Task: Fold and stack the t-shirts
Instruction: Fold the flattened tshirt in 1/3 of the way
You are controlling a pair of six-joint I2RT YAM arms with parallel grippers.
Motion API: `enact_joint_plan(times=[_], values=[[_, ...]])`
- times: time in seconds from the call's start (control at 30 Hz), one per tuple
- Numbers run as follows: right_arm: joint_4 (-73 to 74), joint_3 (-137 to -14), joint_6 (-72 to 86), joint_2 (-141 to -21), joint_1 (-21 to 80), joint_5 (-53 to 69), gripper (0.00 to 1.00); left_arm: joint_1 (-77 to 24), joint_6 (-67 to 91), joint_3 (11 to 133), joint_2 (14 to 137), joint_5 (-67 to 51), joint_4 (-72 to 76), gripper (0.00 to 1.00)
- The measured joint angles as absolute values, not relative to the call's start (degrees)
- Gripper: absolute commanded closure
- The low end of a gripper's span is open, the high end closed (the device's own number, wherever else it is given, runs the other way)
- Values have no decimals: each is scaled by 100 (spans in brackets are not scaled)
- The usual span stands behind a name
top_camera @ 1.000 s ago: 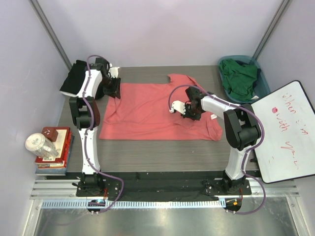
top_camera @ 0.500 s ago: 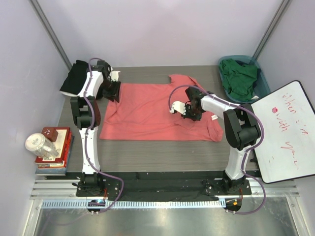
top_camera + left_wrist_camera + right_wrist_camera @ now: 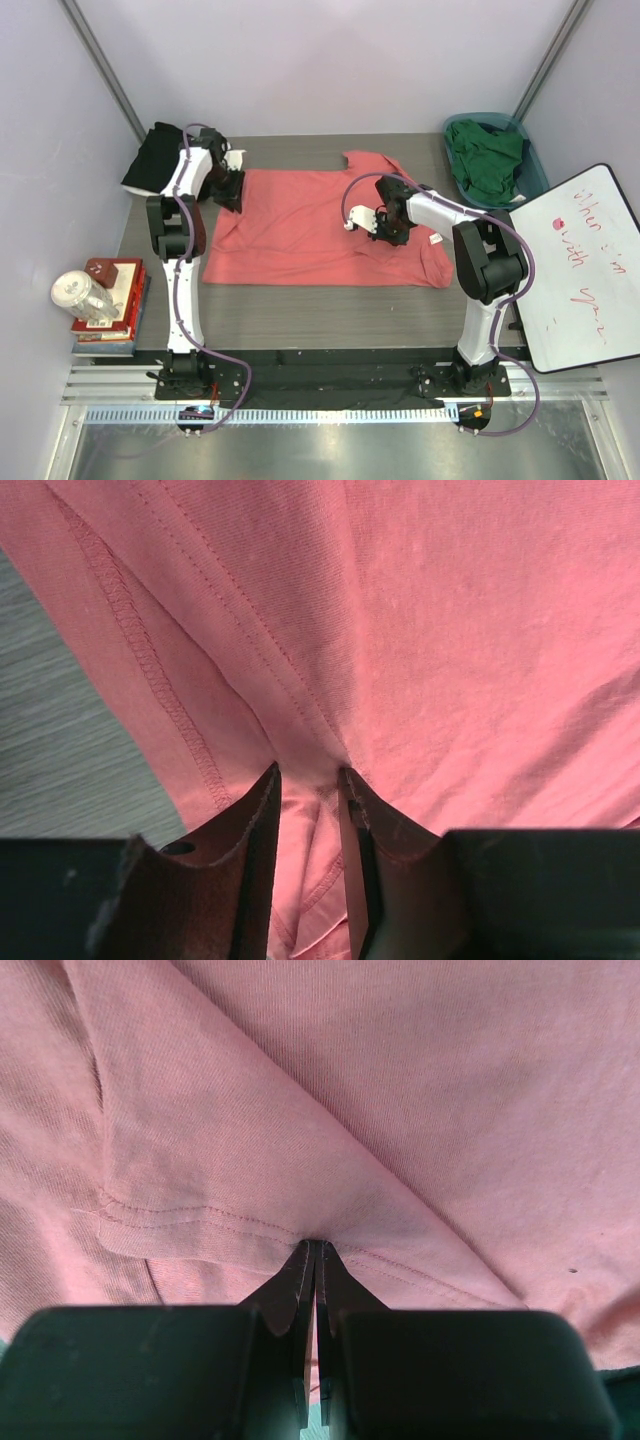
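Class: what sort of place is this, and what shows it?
Probably a robot lab test bench: two arms bolted to a table, working on a pink shirt, with a scribbled whiteboard beside.

A coral-pink t-shirt (image 3: 300, 235) lies spread and wrinkled on the grey table (image 3: 300, 312), most of it stretching between the two sets of jaws. The left gripper (image 3: 235, 198) is down at the shirt's far left corner, its jaws over the cloth's edge; how they stand cannot be read from above. The right gripper (image 3: 388, 228) is down on the cloth right of its middle, with pink fabric on every side of its jaws. A black t-shirt (image 3: 152, 160) lies folded just left of the left jaws. A dark green t-shirt (image 3: 487, 155) fills a teal basket (image 3: 535, 172) well right of and beyond the right jaws. A whiteboard (image 3: 585, 265) leans to their right. Books (image 3: 118, 305) and a jar (image 3: 80, 295) sit nearer than and left of the left jaws.
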State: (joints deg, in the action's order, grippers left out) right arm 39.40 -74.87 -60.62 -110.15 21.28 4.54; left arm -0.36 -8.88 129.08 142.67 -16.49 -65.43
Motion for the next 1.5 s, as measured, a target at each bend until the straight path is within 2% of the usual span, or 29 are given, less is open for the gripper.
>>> enact_joint_plan(times=[0.63, 1.5], values=[[4007, -7557, -6025, -11063, 2165, 408, 93, -36, -808, 12908, 14267, -1599, -6508, 100], [4023, -7577, -6001, -11080, 2180, 408, 93, -36, -1066, 13113, 13878, -899, -6386, 99]])
